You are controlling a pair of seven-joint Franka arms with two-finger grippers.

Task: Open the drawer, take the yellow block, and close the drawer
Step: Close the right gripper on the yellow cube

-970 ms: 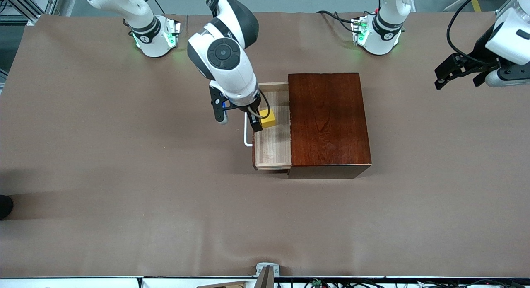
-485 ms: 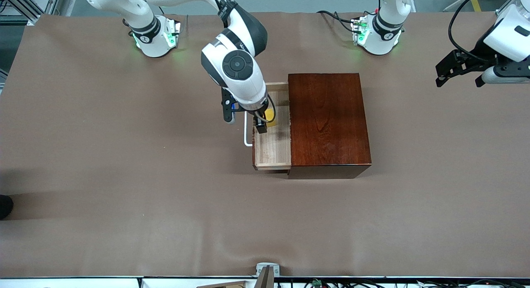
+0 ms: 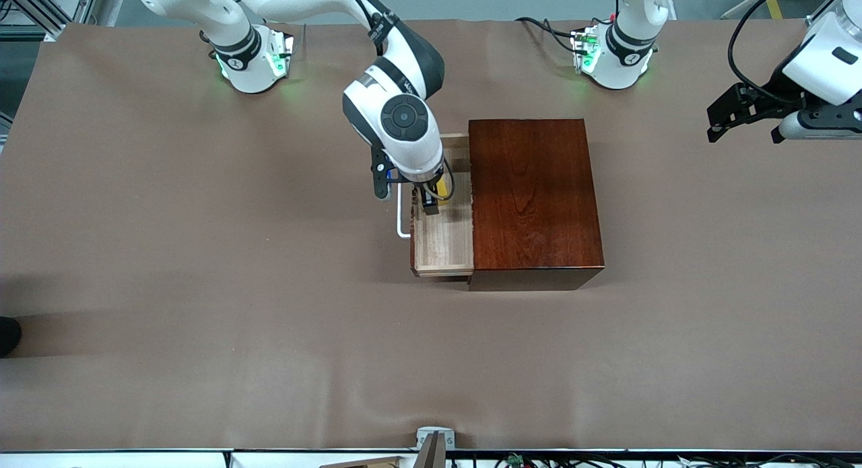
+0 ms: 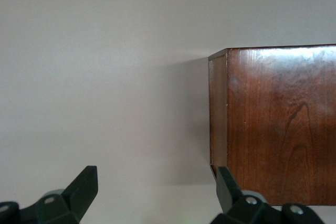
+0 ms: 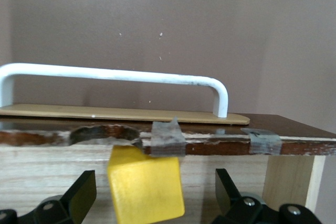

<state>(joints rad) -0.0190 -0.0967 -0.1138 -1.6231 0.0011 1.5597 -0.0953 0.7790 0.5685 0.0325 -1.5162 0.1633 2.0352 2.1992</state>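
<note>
Right wrist: right claw [image 5: 149,198] released astride yellow block [image 5: 146,190] | drawer [image 3: 441,242] open | left claw [image 4: 155,195] released

Table covering [image 3: 202,266]: brown, matte, spanning the whole surface, slightly creased.
Table edge nearest the front camera: pale rail [image 3: 303,458] with a small grey bracket [image 3: 435,440].
Lighting: even, soft shadows.

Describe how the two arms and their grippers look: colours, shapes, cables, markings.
Both arms are glossy white with rounded dark grey joint sections and round dark caps; their bases glow green. The right gripper is black, with a thin cable looping beside it. The left gripper is also black and angular, with a black cable arcing above it. Both have dark wedge-shaped fingers.
</note>
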